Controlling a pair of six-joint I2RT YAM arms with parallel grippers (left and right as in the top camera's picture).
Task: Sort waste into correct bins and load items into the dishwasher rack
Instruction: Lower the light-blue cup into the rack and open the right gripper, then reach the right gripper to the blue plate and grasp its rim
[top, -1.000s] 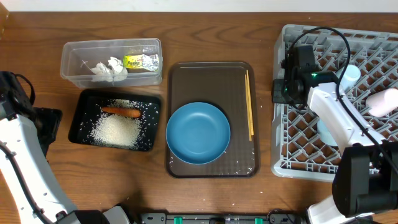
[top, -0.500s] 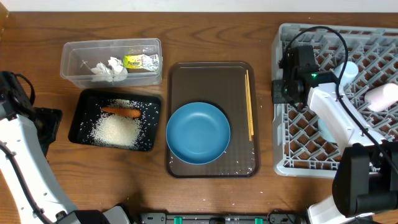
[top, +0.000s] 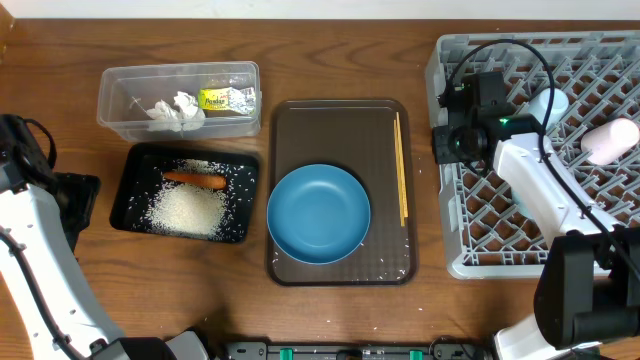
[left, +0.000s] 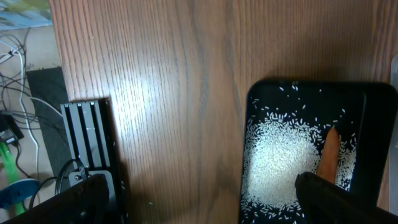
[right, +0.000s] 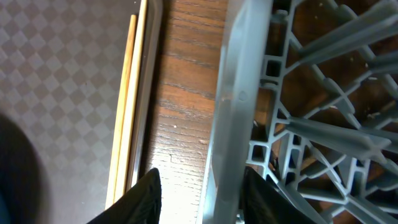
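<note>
right gripper (right: 200, 183) astride rack (right: 239, 93) wall | gap seen only by wrist

narrow table (top: 425, 220) gap between tray (top: 341, 103), rack (top: 500, 268)

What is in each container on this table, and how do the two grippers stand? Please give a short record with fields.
clear box: crumpled tissue, wrapper
black tray: rice, carrot
brown tray: blue dish, chopsticks
rack: light-blue cup, pinkish cup
left gripper: open, over the table beside the black tray
right gripper: open, fingers astride the rack wall nearest the brown tray
</note>
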